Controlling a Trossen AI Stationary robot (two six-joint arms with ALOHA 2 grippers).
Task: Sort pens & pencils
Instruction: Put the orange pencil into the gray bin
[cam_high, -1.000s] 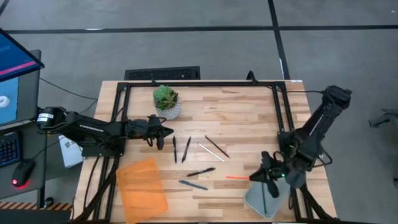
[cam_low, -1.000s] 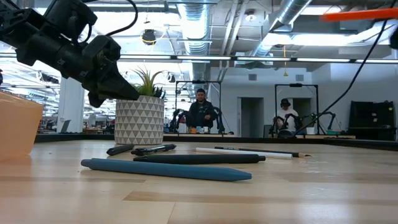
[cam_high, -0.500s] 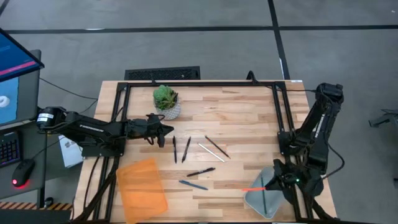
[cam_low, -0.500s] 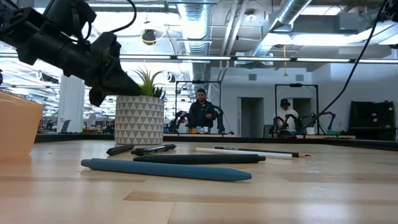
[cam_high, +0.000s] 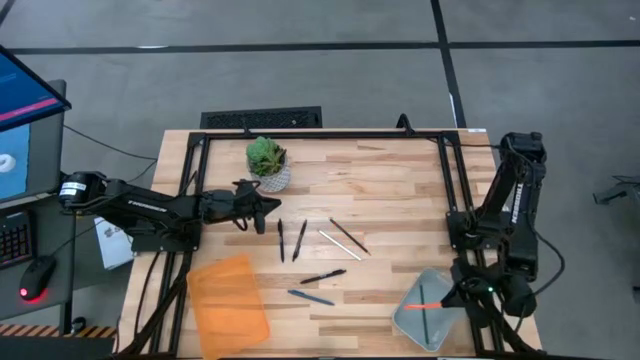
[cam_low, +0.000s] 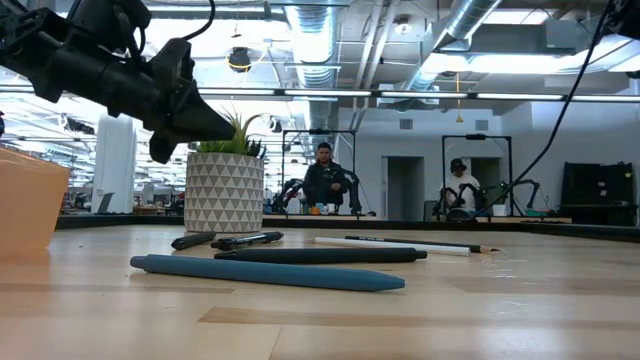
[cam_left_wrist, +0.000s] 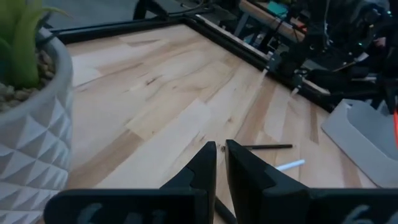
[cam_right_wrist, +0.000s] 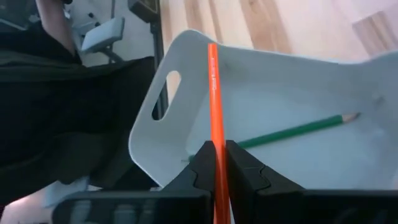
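Observation:
My right gripper (cam_high: 455, 297) is shut on an orange pencil (cam_high: 424, 303) above the grey tray (cam_high: 415, 328) at the near right corner. A green pencil (cam_right_wrist: 292, 132) lies on the tray floor. My left gripper (cam_high: 263, 212) hovers shut and empty beside the plant pot (cam_high: 268, 170). On the table between the arms lie black pens (cam_high: 281, 240) (cam_high: 300, 240) (cam_high: 323, 276), a blue pen (cam_high: 311, 297), a white pencil (cam_high: 339, 245) and a dark thin stick (cam_high: 351, 236). My right gripper pinches the orange pencil's shaft (cam_right_wrist: 217, 152) between its two fingers, slanting down from the table's right side. The long free part (cam_right_wrist: 212, 81) juts out past the fingertips toward the table's left. The pencil is lifted clear above the tray.
An orange tray (cam_high: 228, 305) sits at the near left. The potted plant (cam_low: 224, 185) stands at the far left of the board. A black frame rail (cam_high: 330, 134) borders the table. People sit in the room beyond the far edge.
My right gripper has swung toward the table's near right corner while turning, carrying the orange pencil from over the bare board to above the grey tray. My left gripper has stayed in place and tipped slightly.

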